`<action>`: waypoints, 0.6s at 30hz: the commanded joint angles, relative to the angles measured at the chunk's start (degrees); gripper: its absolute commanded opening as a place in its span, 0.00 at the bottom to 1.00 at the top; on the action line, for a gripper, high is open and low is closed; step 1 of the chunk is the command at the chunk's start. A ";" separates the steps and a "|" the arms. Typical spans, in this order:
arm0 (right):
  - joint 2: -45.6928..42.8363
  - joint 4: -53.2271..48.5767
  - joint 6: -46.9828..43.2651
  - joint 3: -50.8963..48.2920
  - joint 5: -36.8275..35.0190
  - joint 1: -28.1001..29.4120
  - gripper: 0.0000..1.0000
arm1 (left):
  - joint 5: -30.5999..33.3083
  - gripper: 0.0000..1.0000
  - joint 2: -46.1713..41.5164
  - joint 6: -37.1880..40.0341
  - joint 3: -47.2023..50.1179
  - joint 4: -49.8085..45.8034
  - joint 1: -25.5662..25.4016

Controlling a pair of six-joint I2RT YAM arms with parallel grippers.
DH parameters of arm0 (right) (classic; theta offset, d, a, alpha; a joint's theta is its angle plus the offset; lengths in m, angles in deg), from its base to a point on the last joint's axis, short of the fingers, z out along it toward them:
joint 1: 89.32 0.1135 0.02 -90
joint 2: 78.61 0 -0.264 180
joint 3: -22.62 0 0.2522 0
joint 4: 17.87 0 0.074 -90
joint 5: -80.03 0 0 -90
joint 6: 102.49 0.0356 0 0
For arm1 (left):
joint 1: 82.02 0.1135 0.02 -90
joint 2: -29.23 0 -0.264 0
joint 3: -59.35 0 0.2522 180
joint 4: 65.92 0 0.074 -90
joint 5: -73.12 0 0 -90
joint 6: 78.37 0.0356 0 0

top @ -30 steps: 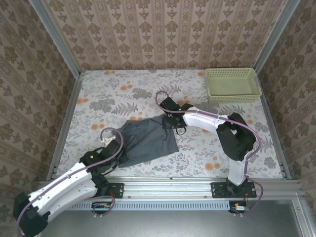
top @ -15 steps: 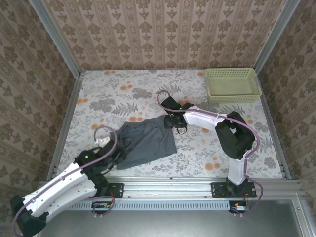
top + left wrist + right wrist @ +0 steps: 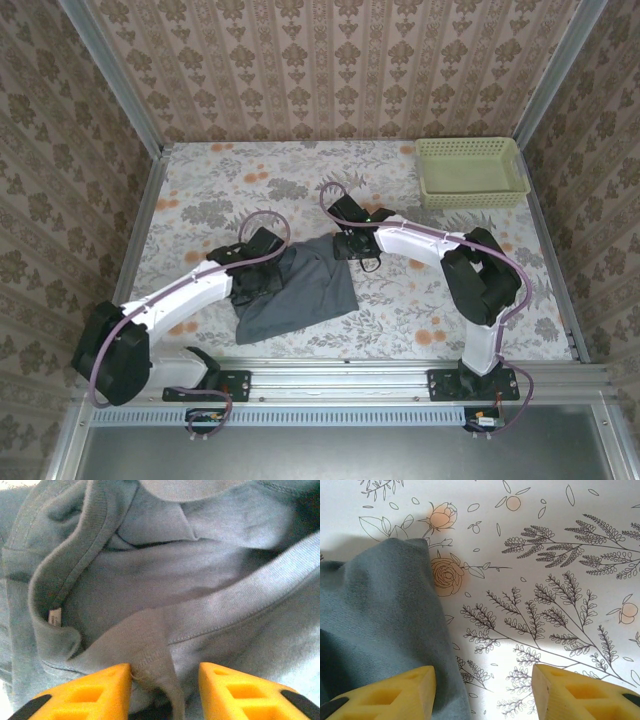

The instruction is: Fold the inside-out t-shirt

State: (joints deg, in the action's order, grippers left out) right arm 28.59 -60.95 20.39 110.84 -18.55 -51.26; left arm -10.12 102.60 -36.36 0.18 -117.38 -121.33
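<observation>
While the inside-out t-shirt [image 3: 305, 290] lies crumpled mid-frame on the desk [image 3: 200, 190], no fold is made yet. The left gripper [image 3: 165, 680] stands partly open astride a neckband ridge without pinching it. The right gripper [image 3: 482, 685], half open at the shirt's upper-right edge, holds nothing.

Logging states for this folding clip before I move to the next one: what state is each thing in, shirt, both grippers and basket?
t-shirt: bunched on the table, not folded, neck opening and label showing.
left gripper: open, a fold of collar fabric between its fingers.
right gripper: open, over the shirt's edge and the table.
basket: upright, empty, at the far right corner.
</observation>
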 commanded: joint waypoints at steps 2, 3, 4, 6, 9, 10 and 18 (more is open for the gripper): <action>0.62 1.78 -1.90 -0.16 0.66 -0.03 0.55 | 1.13 0.24 -2.87 -0.19 1.59 -1.65 0.22; 1.04 1.97 -2.26 0.17 0.87 -0.01 0.55 | 1.12 0.20 -4.02 0.16 2.19 -2.23 0.23; 1.59 2.12 -2.66 0.76 1.02 -0.01 0.55 | 1.37 0.15 -5.38 -0.02 2.79 -3.80 0.04; 2.87 1.92 -3.07 2.09 1.02 -0.02 0.55 | 1.67 0.09 -8.49 -0.46 4.39 -6.34 -0.23; 5.38 0.49 -3.01 4.33 0.25 -0.43 0.55 | 2.84 0.04 -14.74 -2.42 7.55 -11.21 -0.57; 6.07 0.09 -2.75 4.80 -0.07 -0.66 0.55 | 3.32 0.03 -17.37 -3.34 8.58 -12.96 -0.58; 6.97 0.62 -2.63 4.47 -0.37 -1.85 0.55 | 1.15 0.04 -33.92 -13.71 16.52 -20.32 -1.10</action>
State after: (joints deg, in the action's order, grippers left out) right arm 34.92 -60.05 18.69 114.42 -18.15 -52.72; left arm -8.15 71.67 -44.69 14.71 -132.41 -122.01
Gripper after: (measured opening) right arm 0.553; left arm 0.055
